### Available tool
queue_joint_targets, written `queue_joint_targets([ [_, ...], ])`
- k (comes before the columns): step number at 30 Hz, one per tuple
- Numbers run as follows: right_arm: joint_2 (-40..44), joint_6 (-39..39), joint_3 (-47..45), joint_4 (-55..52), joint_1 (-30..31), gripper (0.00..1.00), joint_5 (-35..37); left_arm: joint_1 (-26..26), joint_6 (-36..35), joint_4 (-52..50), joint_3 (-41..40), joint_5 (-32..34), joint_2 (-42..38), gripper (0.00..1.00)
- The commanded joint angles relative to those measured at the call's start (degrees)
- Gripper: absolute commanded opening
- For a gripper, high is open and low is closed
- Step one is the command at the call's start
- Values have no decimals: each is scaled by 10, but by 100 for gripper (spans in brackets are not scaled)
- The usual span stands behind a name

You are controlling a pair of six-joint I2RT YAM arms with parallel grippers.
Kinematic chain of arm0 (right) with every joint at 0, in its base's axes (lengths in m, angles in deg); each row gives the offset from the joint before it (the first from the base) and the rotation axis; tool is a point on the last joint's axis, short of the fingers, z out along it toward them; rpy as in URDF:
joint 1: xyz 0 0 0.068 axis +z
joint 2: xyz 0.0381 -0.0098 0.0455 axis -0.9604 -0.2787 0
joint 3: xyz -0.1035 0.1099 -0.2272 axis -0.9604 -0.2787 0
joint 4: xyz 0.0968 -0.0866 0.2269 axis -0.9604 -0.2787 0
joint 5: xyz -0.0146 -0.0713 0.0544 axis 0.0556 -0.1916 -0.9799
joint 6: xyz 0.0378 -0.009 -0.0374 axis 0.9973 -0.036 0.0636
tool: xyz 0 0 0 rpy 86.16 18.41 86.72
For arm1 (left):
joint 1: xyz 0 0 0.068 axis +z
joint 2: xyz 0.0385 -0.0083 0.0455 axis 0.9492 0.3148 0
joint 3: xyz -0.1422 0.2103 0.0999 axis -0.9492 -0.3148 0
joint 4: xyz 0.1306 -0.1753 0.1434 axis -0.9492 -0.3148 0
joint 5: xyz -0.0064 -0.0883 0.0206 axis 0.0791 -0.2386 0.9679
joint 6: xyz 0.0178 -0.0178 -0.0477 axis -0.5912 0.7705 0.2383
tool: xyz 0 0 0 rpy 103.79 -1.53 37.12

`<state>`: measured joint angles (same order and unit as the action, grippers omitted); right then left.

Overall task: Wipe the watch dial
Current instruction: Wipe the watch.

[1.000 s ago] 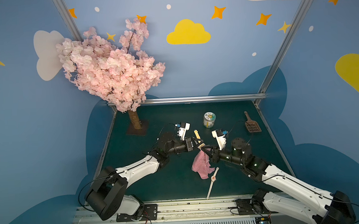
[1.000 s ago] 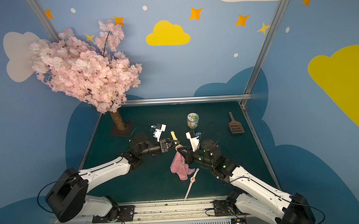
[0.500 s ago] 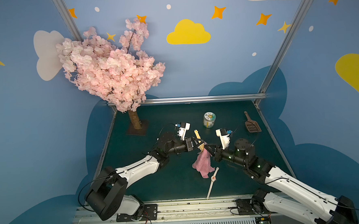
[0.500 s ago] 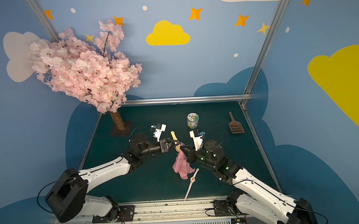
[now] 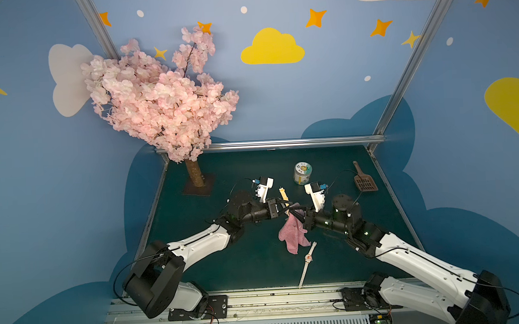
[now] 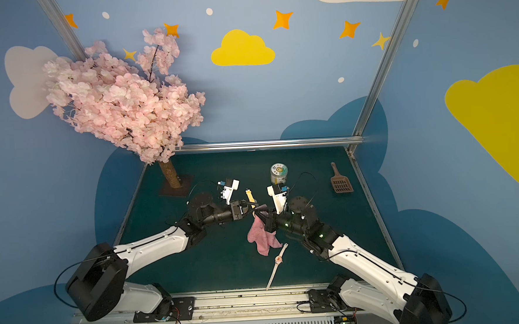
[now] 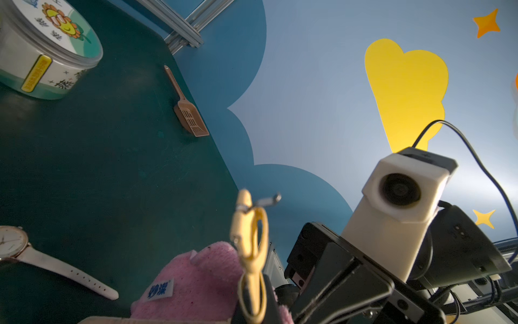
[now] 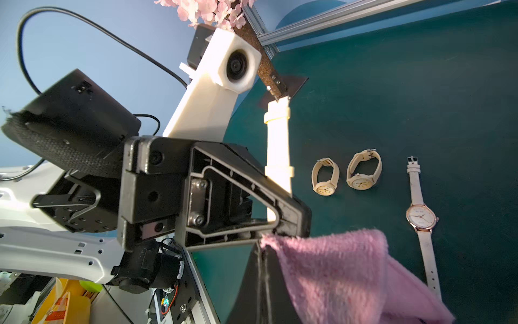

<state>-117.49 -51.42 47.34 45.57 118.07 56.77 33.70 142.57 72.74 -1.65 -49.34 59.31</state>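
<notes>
The right gripper [image 5: 296,214] is pinching the pink cloth [image 5: 292,236] by its top corner, and the rest is hanging beneath it. The left gripper [image 5: 286,209], tip to tip with it, is clamping the cream watch [image 5: 283,193] by its strap, with the dial hiding between them. A hard rub is likely risking the thin strap twisting loose, or the fingers knocking together.

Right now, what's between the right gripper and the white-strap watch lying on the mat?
The pink cloth. It hangs from the shut right gripper and reaches down to just beside the upper strap of the white-strap watch. Both top views show this.
</notes>
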Motion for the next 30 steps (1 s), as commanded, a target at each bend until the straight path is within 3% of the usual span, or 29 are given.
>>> queue_joint_targets([
  [1,-10,3,-26,0,2,0,-2,-11,-4,33,6,-25,-11,3],
  [12,54,9,-68,-48,-11,0,71,-11,-6,30,1,-22,-16,3],
  [21,109,-2,-64,-11,-11,0,43,-11,-4,31,0,-22,-16,3],
  [26,141,-5,-87,84,-10,0,31,-11,-4,32,-1,-21,-15,3],
  [30,121,-9,-80,128,-9,0,-24,-10,-3,33,0,-22,-12,3],
])
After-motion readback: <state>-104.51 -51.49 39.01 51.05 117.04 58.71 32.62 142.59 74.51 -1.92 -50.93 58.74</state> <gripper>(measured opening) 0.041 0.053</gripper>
